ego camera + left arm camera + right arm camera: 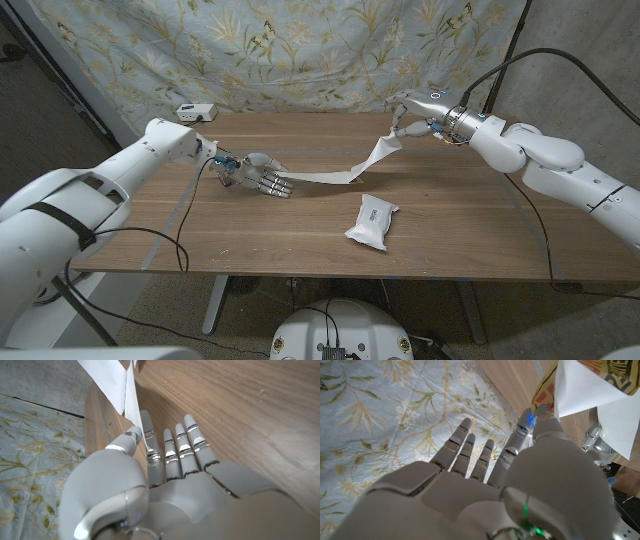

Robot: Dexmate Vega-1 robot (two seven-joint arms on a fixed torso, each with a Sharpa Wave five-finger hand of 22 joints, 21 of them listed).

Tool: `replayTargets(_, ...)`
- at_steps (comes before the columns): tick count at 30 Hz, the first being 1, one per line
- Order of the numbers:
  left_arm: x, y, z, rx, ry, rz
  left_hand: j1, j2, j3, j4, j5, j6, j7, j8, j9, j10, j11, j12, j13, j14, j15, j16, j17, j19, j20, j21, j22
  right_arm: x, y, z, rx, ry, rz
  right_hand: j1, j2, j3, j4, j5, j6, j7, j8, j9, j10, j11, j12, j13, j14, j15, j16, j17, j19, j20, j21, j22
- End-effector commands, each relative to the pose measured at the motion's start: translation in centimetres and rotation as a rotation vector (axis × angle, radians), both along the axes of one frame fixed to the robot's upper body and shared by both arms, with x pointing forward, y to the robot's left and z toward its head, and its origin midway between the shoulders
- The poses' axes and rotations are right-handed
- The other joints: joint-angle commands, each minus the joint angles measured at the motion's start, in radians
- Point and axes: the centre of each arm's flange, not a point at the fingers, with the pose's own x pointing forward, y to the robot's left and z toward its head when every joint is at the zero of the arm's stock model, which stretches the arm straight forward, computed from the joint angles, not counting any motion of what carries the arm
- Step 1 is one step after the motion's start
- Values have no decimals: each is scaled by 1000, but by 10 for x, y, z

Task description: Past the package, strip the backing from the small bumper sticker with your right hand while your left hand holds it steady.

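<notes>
Wooden table (450, 235) before a floral curtain (300, 50): left hand (262, 178) pinning sticker (345, 172) mid-table, right hand (408, 112) pinching its raised far-right end, printed face (607, 377) in right wrist view, package (371, 221) toward near edge.

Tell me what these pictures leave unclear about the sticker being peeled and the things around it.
- Sticker print: the head view shows its white side; the right wrist view cuts the printed side at the picture edge.
- Whether backing and sticker have parted: too small in the head view.
- Package label: too small.
- Small white device at the table's far edge: too small to identify.
- Right hand: its pinch is partly hidden.
</notes>
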Motion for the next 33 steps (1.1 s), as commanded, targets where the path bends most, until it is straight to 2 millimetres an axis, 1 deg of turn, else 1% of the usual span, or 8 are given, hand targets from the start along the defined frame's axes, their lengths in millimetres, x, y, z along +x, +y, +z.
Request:
replayTargets(1,1,6,2,8,0,3,12,-3,1,1,-3,1,3,5,0,-7,1,-1,4,-12,6,-3,1,-5,-3,4,2,0,-4,3,-4,0,-21,7,7,-4,2,5,6,-3,6,3,6,1,-1,2,8,-105,0,6,9,-7,1,6)
replayTargets(8,0,8,3,7,-1,0,12,-3,1,2,-4,0,3,6,2,-11,0,-3,4,-15,8,-3,1,-9,-3,4,2,0,-7,5,-5,-2,-31,9,5,-4,1,5,5,-4,6,4,6,2,-1,2,7,-104,-1,5,10,-7,1,6)
replayTargets(33,-11,8,-6,5,-5,2,13,-3,-1,2,-5,-1,2,6,0,-17,4,-6,7,-24,12,-3,2,-18,0,8,2,-8,-18,9,-26,-23,-54,7,6,-6,2,7,5,-6,7,6,6,3,-1,2,10,-104,-2,6,12,-4,1,6)
